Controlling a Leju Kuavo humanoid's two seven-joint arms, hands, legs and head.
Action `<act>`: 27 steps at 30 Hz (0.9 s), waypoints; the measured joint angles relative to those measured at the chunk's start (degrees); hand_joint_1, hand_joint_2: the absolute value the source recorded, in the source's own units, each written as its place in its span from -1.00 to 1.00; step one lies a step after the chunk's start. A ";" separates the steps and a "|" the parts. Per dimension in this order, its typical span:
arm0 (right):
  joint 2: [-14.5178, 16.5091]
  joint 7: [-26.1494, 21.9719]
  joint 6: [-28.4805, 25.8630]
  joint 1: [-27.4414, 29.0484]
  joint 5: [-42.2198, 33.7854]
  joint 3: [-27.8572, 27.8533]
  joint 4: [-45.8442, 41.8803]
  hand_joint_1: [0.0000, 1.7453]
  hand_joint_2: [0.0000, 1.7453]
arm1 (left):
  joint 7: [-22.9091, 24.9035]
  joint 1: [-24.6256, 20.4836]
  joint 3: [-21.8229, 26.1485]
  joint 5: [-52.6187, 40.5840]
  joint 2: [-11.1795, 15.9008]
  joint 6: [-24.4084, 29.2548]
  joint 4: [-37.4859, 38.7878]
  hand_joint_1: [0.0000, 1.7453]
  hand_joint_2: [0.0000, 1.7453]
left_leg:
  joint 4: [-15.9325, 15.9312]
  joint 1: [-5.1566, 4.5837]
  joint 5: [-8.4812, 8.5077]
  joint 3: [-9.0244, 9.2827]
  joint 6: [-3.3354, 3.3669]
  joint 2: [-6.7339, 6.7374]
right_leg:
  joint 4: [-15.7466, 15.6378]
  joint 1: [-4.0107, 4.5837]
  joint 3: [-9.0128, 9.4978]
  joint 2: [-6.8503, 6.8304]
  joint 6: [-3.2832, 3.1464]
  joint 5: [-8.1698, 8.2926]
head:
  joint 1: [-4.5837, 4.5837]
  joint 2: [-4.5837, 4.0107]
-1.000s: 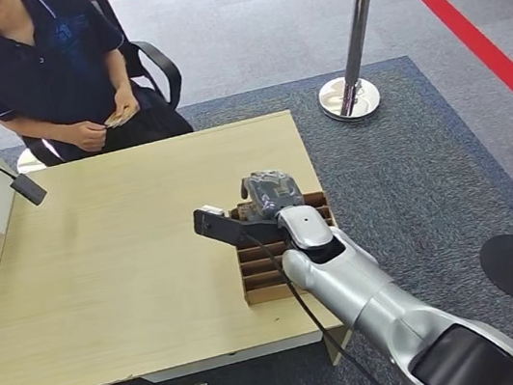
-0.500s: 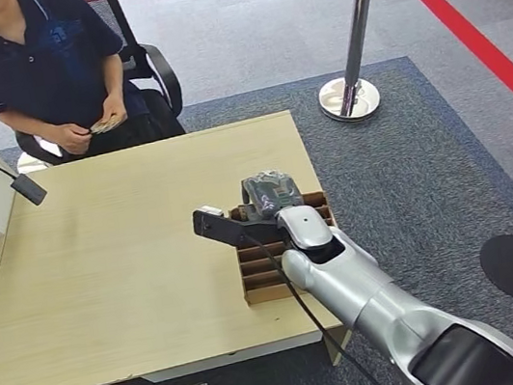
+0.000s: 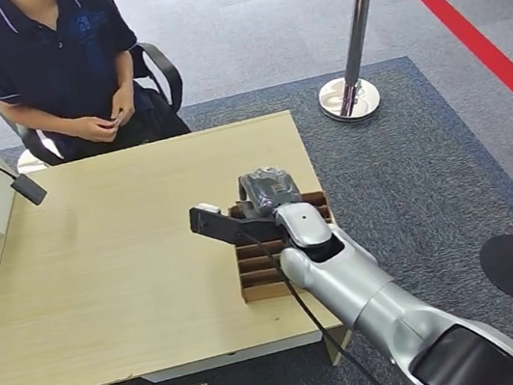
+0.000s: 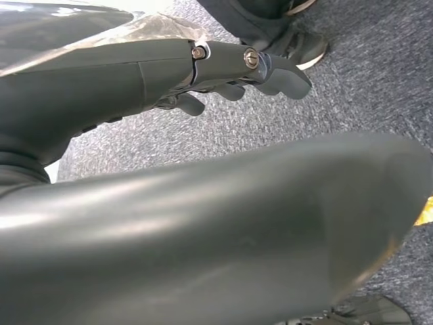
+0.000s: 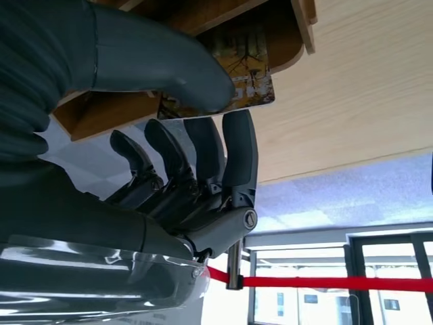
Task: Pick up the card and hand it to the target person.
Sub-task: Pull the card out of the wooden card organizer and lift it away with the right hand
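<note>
left hand (image 4: 224, 71) hanging over grey carpet (image 4: 357, 88), fingers slightly curled, holding nothing; a shoe (image 4: 301, 47) nearby.

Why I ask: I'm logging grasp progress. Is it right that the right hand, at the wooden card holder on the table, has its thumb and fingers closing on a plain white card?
Not white. In the right wrist view the card between the right hand's thumb and fingers bears a dark yellow-brown printed picture. The rest holds: the hand is at the wooden card holder on the table.

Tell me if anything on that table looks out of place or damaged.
Nothing stands out. The wooden card holder sits flat near the table edge, intact, and the right hand pinches a card at it. The seated person waits across the table.
</note>
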 joint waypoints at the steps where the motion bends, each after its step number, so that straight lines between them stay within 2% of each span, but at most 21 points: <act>1: -0.07 0.00 0.14 0.02 0.01 0.00 -0.95 0.76 1.00 | 0.07 0.00 0.00 0.02 0.01 -0.06 0.00 -1.00 -1.00 | 0.00 0.00 0.00 0.00 0.00 0.00 | 0.00 0.00 0.00 0.00 0.00 0.00 | 0.01 0.00; 19: -2.32 -2.46 4.24 0.12 -4.11 -0.22 -18.28 0.66 1.00 | 0.37 -0.10 -0.06 -0.96 0.04 -0.58 0.00 -1.00 -1.00 | 0.01 0.00 0.00 0.00 0.00 0.00 | 0.00 0.00 -0.02 0.00 -0.01 0.01 | 0.01 0.00; 23: -2.48 -3.99 6.18 0.12 -6.44 -0.19 -20.37 0.70 1.00 | 0.52 -0.19 -0.07 -1.15 0.04 -0.73 0.00 -1.00 -1.00 | 0.01 0.00 0.00 -0.01 0.00 0.00 | 0.00 0.00 -0.01 0.00 -0.01 0.01 | 0.01 0.00; 27: -2.15 -4.96 6.69 0.02 -7.95 -0.13 -20.48 0.66 1.00 | 0.60 -0.31 -0.12 -1.07 0.04 -0.74 0.00 -1.00 -1.00 | 0.01 0.00 0.00 -0.01 0.00 0.00 | 0.00 0.00 0.00 0.00 -0.01 0.01 | 0.01 0.00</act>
